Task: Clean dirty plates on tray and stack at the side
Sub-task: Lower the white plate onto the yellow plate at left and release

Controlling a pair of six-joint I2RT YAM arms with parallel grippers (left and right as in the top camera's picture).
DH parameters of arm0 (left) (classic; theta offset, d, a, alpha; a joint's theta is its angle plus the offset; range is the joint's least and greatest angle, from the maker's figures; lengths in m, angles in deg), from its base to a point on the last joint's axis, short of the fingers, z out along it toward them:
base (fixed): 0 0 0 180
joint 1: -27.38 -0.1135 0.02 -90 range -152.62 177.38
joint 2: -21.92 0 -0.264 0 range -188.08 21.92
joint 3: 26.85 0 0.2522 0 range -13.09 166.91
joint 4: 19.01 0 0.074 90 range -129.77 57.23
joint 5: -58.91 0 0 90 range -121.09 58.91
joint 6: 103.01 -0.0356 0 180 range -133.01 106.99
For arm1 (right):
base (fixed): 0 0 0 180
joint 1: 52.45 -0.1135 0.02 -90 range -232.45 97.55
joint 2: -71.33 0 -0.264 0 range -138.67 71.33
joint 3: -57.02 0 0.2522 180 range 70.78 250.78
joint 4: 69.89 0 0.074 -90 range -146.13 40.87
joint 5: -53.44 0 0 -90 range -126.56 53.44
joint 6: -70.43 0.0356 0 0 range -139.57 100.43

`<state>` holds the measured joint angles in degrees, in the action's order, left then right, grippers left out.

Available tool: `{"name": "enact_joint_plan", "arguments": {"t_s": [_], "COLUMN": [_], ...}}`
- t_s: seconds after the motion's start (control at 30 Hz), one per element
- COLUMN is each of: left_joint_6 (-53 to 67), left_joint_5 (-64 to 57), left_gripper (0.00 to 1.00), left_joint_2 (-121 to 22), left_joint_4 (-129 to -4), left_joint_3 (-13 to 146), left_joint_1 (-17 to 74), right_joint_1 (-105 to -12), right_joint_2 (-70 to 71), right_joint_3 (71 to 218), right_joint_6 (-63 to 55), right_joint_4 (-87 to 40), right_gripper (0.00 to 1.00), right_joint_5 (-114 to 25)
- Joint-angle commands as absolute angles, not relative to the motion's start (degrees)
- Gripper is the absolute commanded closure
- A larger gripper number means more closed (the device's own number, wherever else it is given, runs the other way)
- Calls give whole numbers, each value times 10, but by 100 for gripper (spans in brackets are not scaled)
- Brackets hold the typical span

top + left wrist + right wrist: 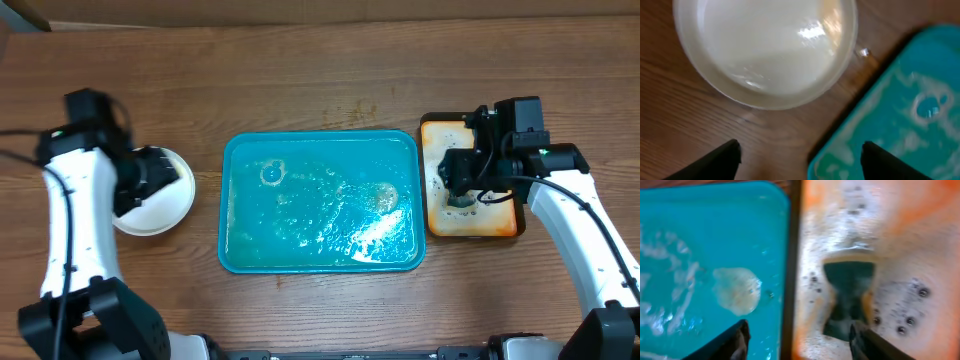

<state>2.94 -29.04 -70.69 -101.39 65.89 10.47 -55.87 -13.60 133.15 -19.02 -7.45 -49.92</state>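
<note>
Overhead, a white plate is seen left of the teal tray, with the left gripper and the right gripper both held apart, the latter over a sponge.

In the overhead view my left tool covers the side of the plates that faces away from the tray, so I cannot count how many are stacked. My left wrist view cuts the plates off at its upper edge and the tray at its right and bottom edges. My right wrist view is blurred. A dark thing in the foam of the orange tray has no shape I can name, and overhead my right tool stands over that spot.
</note>
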Motion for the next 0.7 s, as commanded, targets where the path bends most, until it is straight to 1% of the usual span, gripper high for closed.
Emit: {"name": "enact_joint_plan", "arguments": {"t_s": [0.0,0.03,0.1,0.2,0.27,0.33,0.43,0.5,0.57,0.67], "left_joint_6": [-38,-38,-38,-38,-38,-38,-44,-68,-86,-81], "left_joint_5": [-261,-262,-262,-261,-261,-256,-243,-215,-185,-179], "left_gripper": [0,0,0,0,0,0,0,0,0,0], "left_joint_2": [-703,-703,-703,-703,-703,-702,-692,-674,-639,-575], "left_joint_4": [-1046,-1064,-1095,-1137,-1160,-1182,-1203,-1197,-1164,-1113], "left_joint_3": [665,665,665,664,664,664,652,631,598,546], "left_joint_1": [158,172,195,218,226,230,230,230,230,230], "right_joint_1": [-557,-556,-556,-556,-556,-556,-556,-556,-556,-556], "right_joint_2": [-136,-136,-136,-134,-131,-120,-87,-59,-19,41], "right_joint_3": [1338,1338,1338,1338,1338,1338,1338,1336,1326,1299], "right_joint_6": [-201,-179,-137,-120,-120,-120,-120,-120,-120,-120], "right_joint_4": [-64,-53,-28,10,27,41,60,60,48,22], "right_gripper": [30,26,22,18,10,0,0,0,0,0], "right_joint_5": [-530,-501,-457,-457,-457,-456,-456,-456,-456,-456]}}
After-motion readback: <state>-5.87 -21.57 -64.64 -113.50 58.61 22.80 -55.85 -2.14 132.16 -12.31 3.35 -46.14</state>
